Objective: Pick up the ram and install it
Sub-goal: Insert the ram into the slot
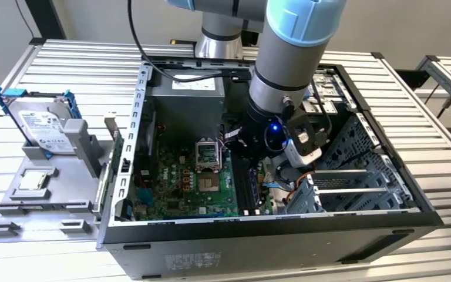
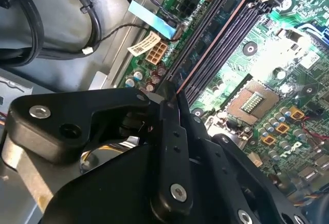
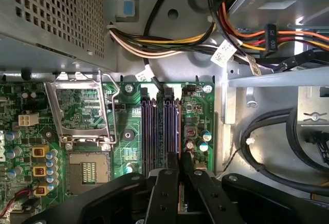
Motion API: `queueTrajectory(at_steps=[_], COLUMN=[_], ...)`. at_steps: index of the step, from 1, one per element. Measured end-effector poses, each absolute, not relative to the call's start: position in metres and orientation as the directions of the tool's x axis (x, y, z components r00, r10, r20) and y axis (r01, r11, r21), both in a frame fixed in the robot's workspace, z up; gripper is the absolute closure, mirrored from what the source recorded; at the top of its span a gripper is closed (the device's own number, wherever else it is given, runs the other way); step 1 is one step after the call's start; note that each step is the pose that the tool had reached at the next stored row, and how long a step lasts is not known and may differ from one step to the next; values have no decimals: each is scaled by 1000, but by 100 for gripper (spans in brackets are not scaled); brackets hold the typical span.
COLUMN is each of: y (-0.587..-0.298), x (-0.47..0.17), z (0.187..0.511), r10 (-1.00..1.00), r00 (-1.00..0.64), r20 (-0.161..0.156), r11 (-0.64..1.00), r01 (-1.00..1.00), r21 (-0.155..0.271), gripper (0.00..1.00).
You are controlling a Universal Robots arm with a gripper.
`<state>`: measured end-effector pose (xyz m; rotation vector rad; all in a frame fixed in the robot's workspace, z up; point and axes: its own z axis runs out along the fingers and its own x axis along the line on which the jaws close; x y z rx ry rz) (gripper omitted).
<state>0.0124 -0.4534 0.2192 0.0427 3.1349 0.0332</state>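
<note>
My gripper (image 1: 255, 154) reaches down into the open computer case (image 1: 366, 217), over the long dark memory slots (image 3: 159, 126) on the green motherboard (image 1: 186, 188). In both wrist views its black fingers (image 2: 172, 131) stand pressed together. They are shut on the ram (image 2: 216, 36), seen edge-on as a thin reddish line running along the slot nearest the board's edge. I cannot tell whether the ram is seated in that slot or just above it. The gripper (image 3: 180, 158) hides the near part of the stick.
A CPU socket (image 3: 87, 170) with its raised metal bracket (image 3: 79, 111) lies beside the slots. Cable bundles (image 3: 169, 44) and a metal drive cage (image 1: 351, 182) crowd the other side. Outside the case, a hard drive in a blue frame (image 1: 41, 126) stands on a grey fixture (image 1: 37, 200).
</note>
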Motion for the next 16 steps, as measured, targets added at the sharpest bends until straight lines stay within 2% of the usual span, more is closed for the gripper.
queueTrajectory(at_steps=[16], y=[-453], x=[13], z=[214], r10=[27], r00=[-1000], r20=[-5], r11=[999], r01=[27], r21=[22], gripper=[100])
